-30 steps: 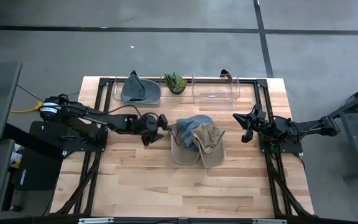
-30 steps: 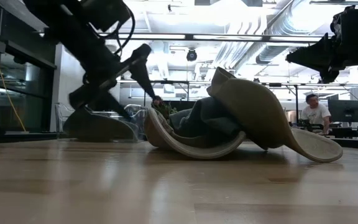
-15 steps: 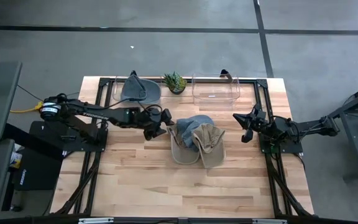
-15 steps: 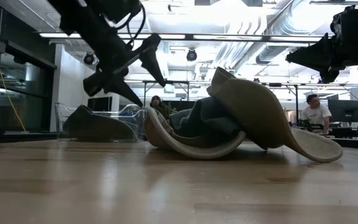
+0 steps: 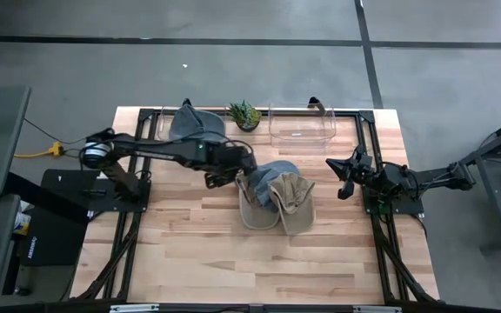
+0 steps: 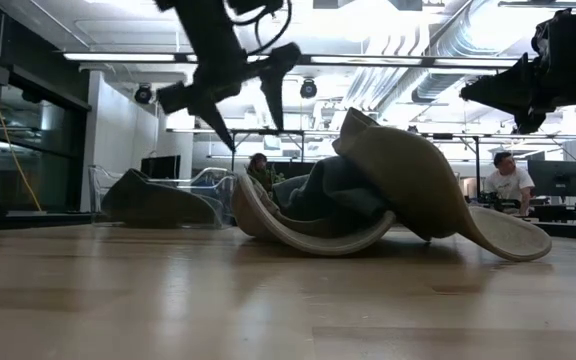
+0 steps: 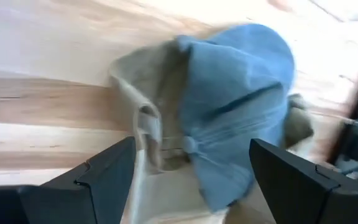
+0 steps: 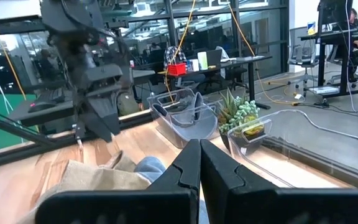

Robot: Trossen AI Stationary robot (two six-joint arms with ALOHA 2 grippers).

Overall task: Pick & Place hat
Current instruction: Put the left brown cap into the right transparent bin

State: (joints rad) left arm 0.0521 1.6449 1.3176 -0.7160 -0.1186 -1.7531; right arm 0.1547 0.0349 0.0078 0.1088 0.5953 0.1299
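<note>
Three hats (image 5: pixel 275 196) piled mid-table, one hat (image 5: pixel 195 126) in a bin (image 5: pixel 165 130).

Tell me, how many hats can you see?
4: a grey hat in the left clear bin, plus a blue hat, a light beige hat and a tan hat piled mid-table. The pile may hide more.

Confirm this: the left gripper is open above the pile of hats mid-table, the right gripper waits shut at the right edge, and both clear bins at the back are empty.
Not quite: only the right bin is empty. The left bin holds a grey hat, as the high view shows. The left gripper is open by the pile of hats, and the right gripper waits shut at the right edge.
</note>
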